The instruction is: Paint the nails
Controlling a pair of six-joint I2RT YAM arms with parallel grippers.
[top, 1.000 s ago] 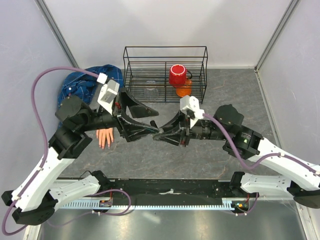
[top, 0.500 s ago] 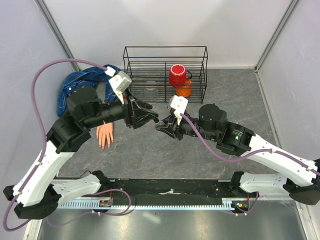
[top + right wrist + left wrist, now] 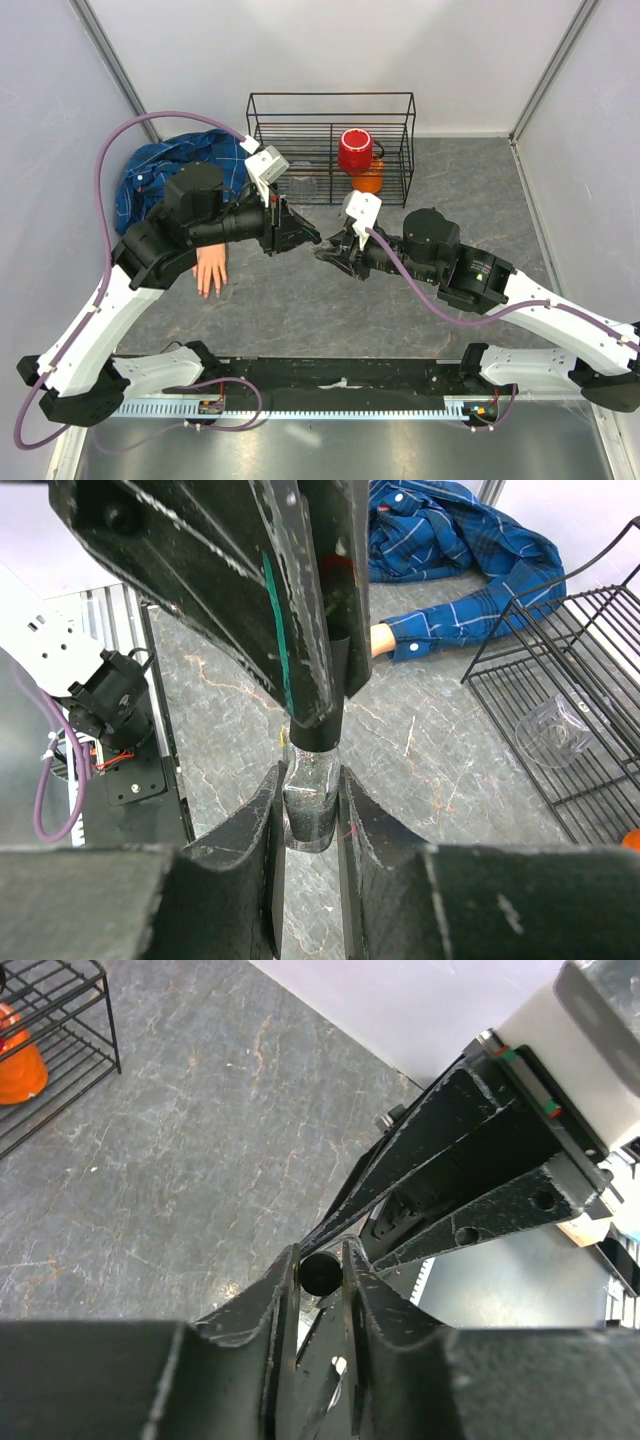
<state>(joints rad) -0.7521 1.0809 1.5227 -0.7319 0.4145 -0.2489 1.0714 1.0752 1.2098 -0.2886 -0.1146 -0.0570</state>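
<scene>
The peach fake hand (image 3: 210, 270) lies palm down at the left, its blue plaid sleeve (image 3: 150, 175) behind it. The nails (image 3: 209, 292) at the fingertips are too small to make out. Both grippers meet above the table's middle. My right gripper (image 3: 326, 252) (image 3: 308, 780) is shut on a small glass polish bottle (image 3: 310, 805) with clear contents. My left gripper (image 3: 311, 240) (image 3: 320, 1258) is shut on the bottle's black cap (image 3: 320, 1272) (image 3: 320, 730), both fingers touching it. In the right wrist view only the hand's wrist (image 3: 380, 638) and sleeve (image 3: 450, 530) show.
A black wire rack (image 3: 330, 97) stands at the back with a red cup (image 3: 355, 150), an orange object (image 3: 368, 181) and a clear glass (image 3: 300, 185) (image 3: 555, 730) inside. Grey walls close in the left and right sides.
The left gripper's jaws have narrowed from wide apart onto the bottle's cap. Both grippers have shifted a little toward the rack. The right gripper has kept its hold on the bottle.
</scene>
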